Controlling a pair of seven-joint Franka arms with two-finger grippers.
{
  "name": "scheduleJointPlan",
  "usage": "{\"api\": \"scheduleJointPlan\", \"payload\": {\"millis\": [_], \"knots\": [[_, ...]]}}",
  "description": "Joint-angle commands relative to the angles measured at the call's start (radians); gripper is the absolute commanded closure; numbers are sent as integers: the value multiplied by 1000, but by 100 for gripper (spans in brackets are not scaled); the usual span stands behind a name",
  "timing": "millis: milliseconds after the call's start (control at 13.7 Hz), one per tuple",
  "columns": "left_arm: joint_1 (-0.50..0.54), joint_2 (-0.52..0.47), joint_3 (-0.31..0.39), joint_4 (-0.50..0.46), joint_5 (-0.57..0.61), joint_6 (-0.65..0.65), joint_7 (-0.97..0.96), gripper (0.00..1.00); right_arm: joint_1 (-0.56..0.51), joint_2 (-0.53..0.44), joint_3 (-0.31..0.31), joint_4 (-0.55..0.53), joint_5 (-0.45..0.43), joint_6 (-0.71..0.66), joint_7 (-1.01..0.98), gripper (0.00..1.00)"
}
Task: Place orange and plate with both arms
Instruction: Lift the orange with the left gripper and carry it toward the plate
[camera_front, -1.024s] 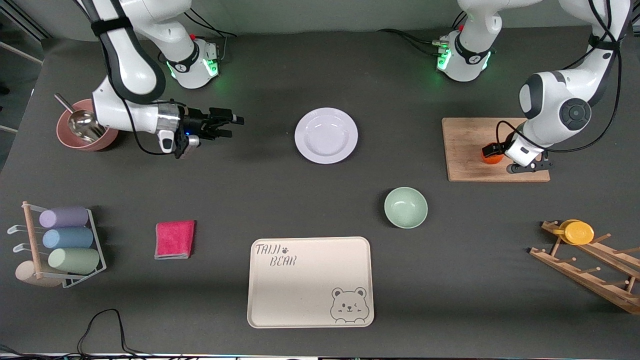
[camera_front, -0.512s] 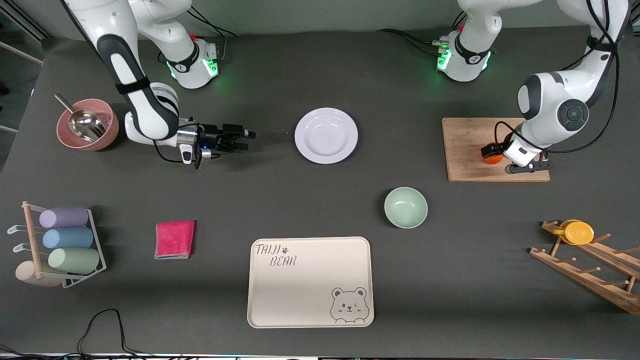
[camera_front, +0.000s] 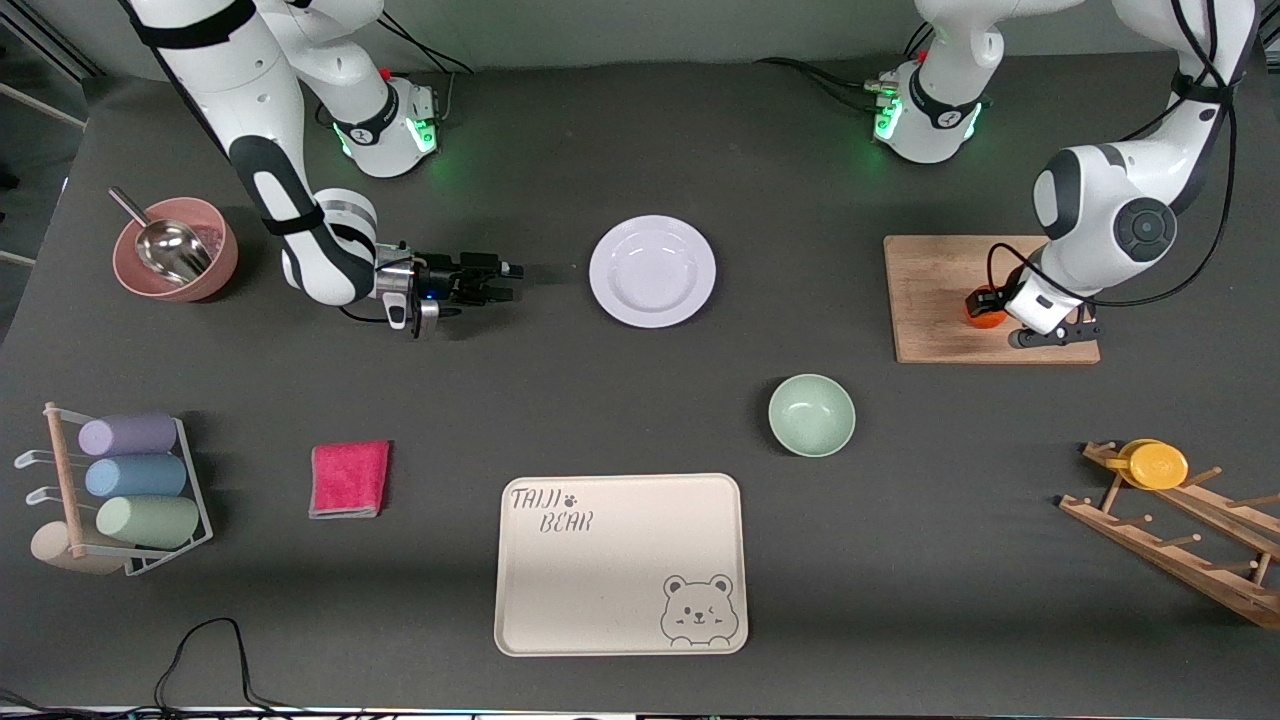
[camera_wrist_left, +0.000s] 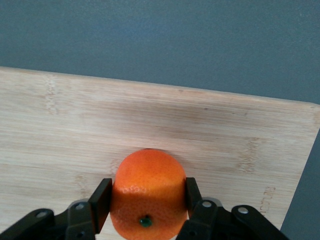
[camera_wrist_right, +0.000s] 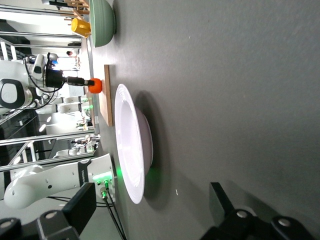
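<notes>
Left gripper sits low on the wooden board at the left arm's end of the table, pads against both flanks of the orange, so it looks closed on the fruit, which rests on the board. Right gripper is held low over bare table, laid flat and aimed at the plate, fingers spread wide, gripping nothing (plate rim ahead of the gap in its wrist view). Plate lies mid-table, farther from the front camera than the green bowl and the bear tray. Risks as I see them: the round orange could roll or squirt out if the grip is off-centre when lifted; the right gripper could shove the plate along the cloth instead of getting a finger under the thin rim, or catch only the edge so the plate tips.
</notes>
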Motion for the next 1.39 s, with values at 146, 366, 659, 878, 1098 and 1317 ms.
{"api": "scheduleJointPlan", "payload": {"millis": [146,366,659,878,1098,1317], "knots": [[-20,-47,3,74,-18,-122,10,100,-9,36,3,15,31,-48,-42,0],[-20,-79,3,270,-17,-409,8,100,-9,47,4,15,31,-51,-42,10],[-25,-58,3,559,-10,-707,14,100,-10,48,3,16,31,-51,-42,43],[-26,-41,3,720,-3,-838,16,100,-10,48,3,16,31,-52,-41,49],[-35,26,3,901,-3,-965,16,100,-10,48,3,18,29,-54,-41,53],[-37,97,3,1035,-3,-1030,16,100,-10,48,3,18,29,-54,-41,53]]}}
